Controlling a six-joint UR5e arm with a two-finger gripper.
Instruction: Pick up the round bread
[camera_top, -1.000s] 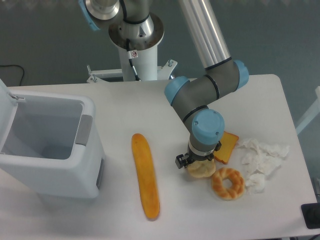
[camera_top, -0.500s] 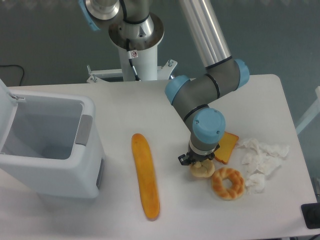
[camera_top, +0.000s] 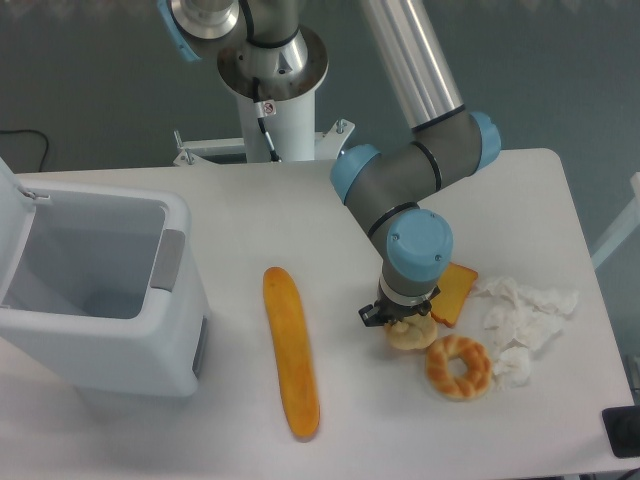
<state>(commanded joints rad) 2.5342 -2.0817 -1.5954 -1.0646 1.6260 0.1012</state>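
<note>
The round bread is a small pale beige bun, held between the fingers of my gripper, which comes straight down on it from above. The gripper is shut on the bun, and the gripper hides only the back edge of its top. The bun sits just above or on the white table, touching or nearly touching the ring-shaped bread at its lower right. I cannot tell whether the bun has left the table.
An orange-yellow toast slice lies just right of the gripper. Crumpled white paper lies further right. A long orange baguette lies left of the gripper. A white open bin stands at the left.
The gripper's fingers have closed in on the bun, and the bun looks narrower. The wrist has not shifted. The ring-shaped bread has nudged a little right.
</note>
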